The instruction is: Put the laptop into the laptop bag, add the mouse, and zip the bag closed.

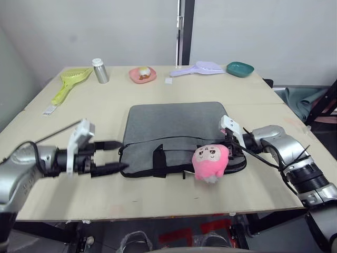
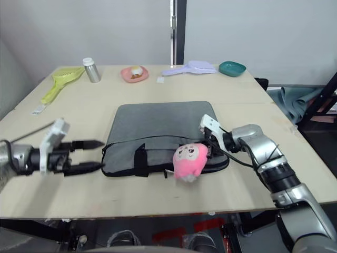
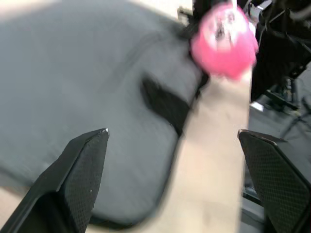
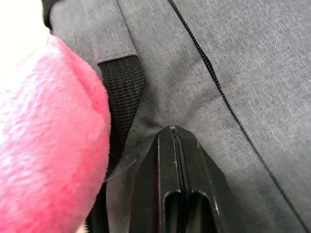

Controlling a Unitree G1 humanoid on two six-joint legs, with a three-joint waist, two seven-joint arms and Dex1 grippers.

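Laptop bag point(image 1: 176, 138): dark grey fabric case lying flat on the wooden table point(image 1: 158, 200), a black handle point(image 1: 159, 159) showing on its near edge. The landmark for all places below.
Laptop: cannot tell where it is; nothing of it can be made out on or beside the bag.
Mouse: likewise not made out near the bag.
Pink plush toy point(image 1: 210, 160): sits on the bag's near right part, face turned up, just beside the right gripper.
Right gripper point(image 4: 174, 133): at the bag's right end, fingers pressed together with no gap, tips touching the grey fabric close to a black strap and the toy. Whether anything is pinched between them cannot be told.
Left gripper point(image 1: 120, 155): just off the bag's left end, low over the table, fingers spread apart and pointing toward the bag, nothing between them.
Beyond the bag's far edge: a yellow-green scoop point(image 1: 71, 80), a metal canister point(image 1: 100, 71), a pink dish point(image 1: 142, 75) with something small on it, a lilac brush point(image 1: 200, 68) and a teal bowl point(image 1: 240, 68), all well apart from the bag.
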